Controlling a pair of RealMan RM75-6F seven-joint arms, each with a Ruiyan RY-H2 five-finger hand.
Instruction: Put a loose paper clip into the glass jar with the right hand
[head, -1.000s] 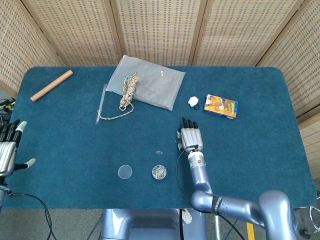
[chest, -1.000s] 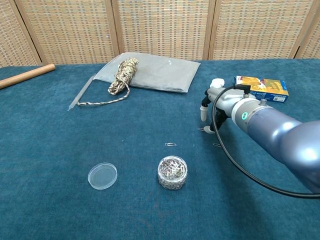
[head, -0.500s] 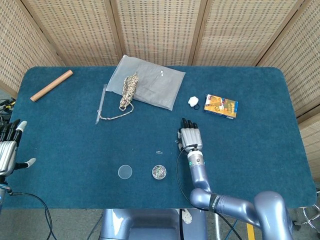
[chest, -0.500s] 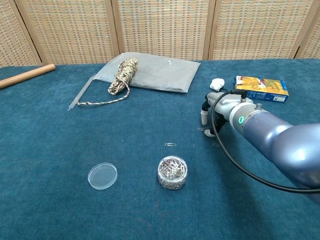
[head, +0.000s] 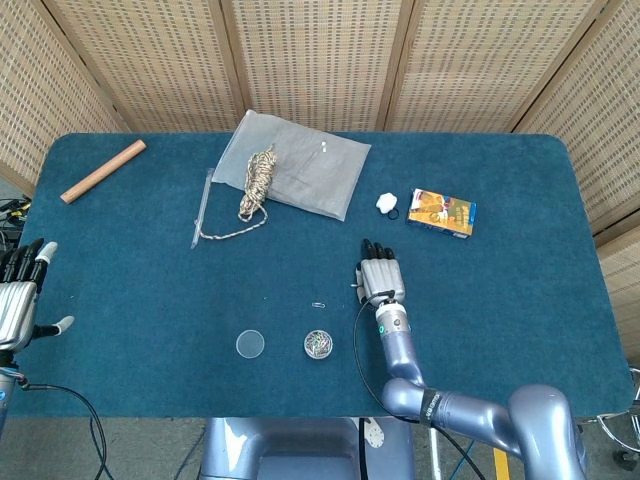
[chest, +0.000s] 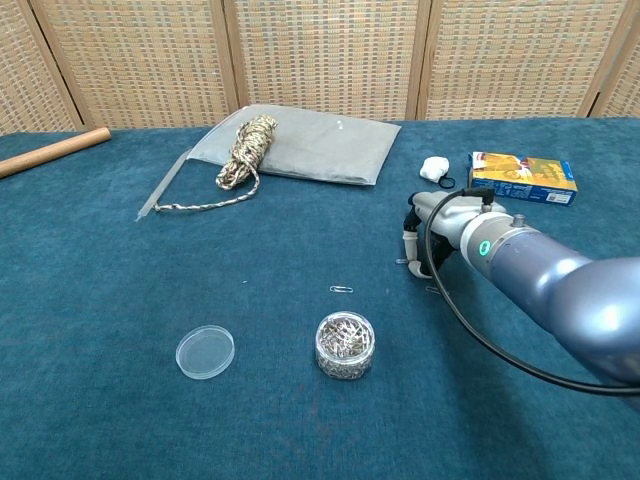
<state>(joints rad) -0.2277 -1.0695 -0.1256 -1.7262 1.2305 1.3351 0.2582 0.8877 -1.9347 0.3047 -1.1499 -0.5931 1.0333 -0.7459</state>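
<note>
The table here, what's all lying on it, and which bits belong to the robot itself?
Table: one, covered in dark blue cloth.
Glass jar: one, clear, open, full of paper clips, near front edge.
Lid: one, clear plastic, left of the jar.
Loose paper clip: one, silvery, just behind the jar; more small ones seem to lie by the right hand.
Grey pouch: one, far middle.
Rope bundle: one, beige, on the pouch's left end, tail trailing onto the cloth.
Wooden rod: one, tan, far left.
Small box: one, orange and blue, far right.
White lump: one, left of the box.
Right hand: grey and black, low over the cloth, right of the clip.
Left hand: at the table's left edge, holding nothing.
</note>
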